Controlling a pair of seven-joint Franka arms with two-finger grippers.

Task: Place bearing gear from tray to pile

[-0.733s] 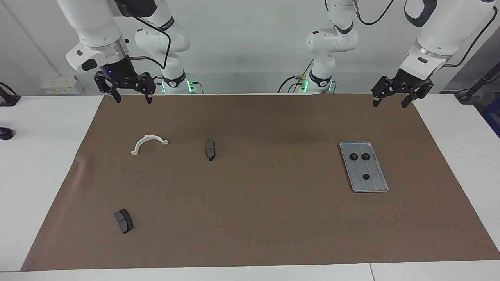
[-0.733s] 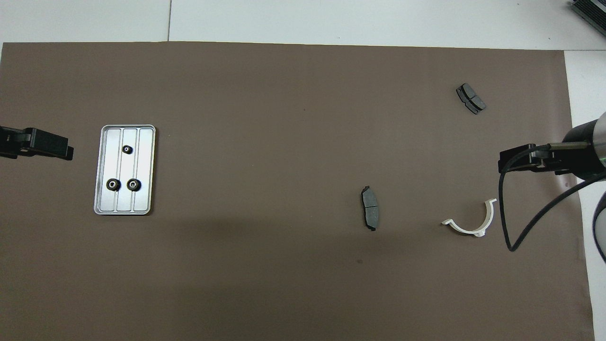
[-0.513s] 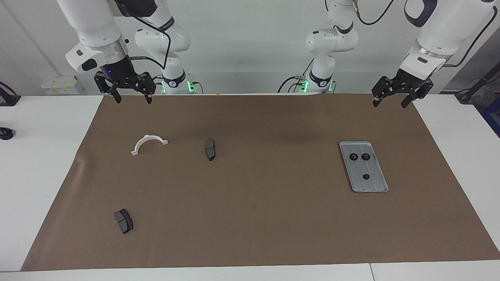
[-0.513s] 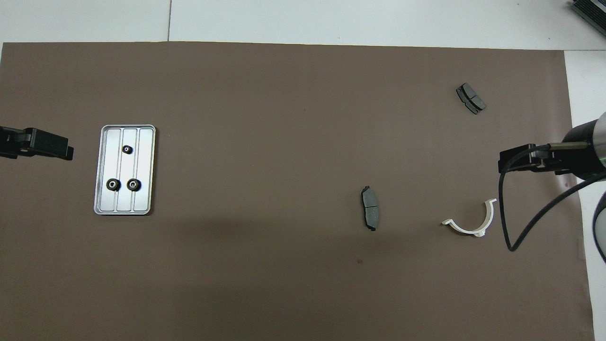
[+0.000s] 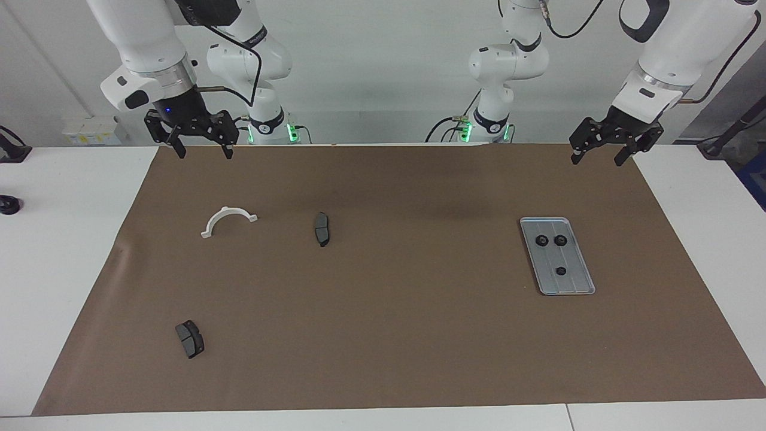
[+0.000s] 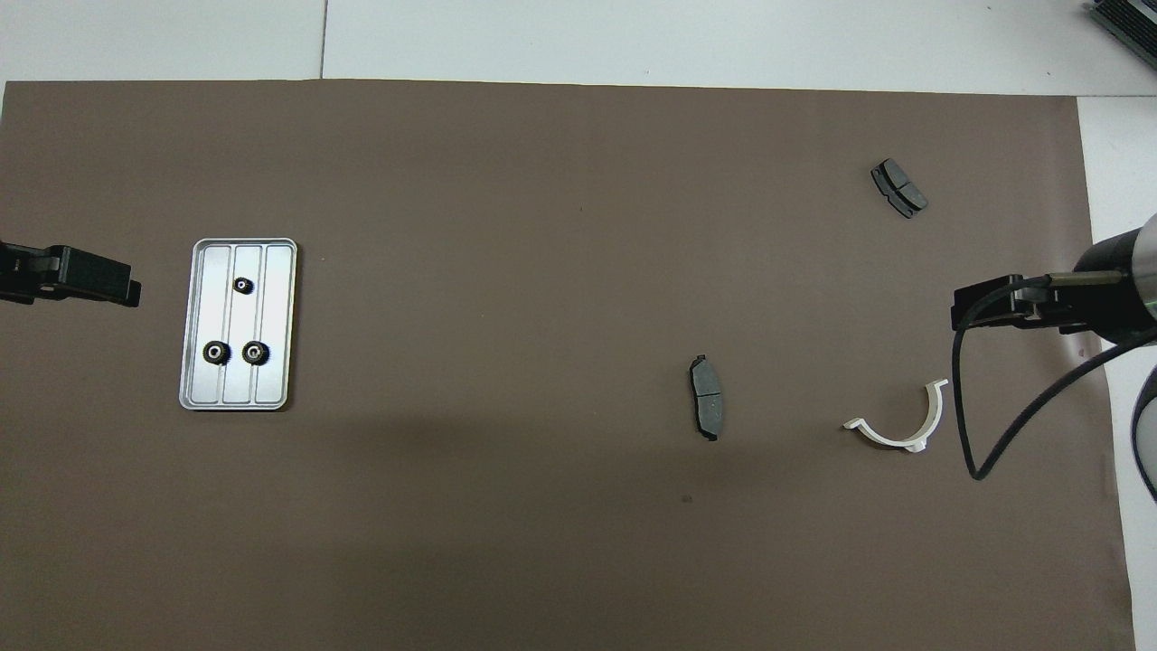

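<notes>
Three small black round bearing gears [image 5: 555, 249] all sit in the ridged silver-grey metal tray [image 5: 573, 285] toward the left arm's end, none moved yet, no pile visible; left gripper [image 5: 600, 150] and right gripper [image 5: 200, 146] hang spread apart, empty, over the robots' table edge.

White wall [image 5: 371, 72]; white table [image 5: 66, 251]; brown mat [image 5: 383, 335] covering most of it.
</notes>
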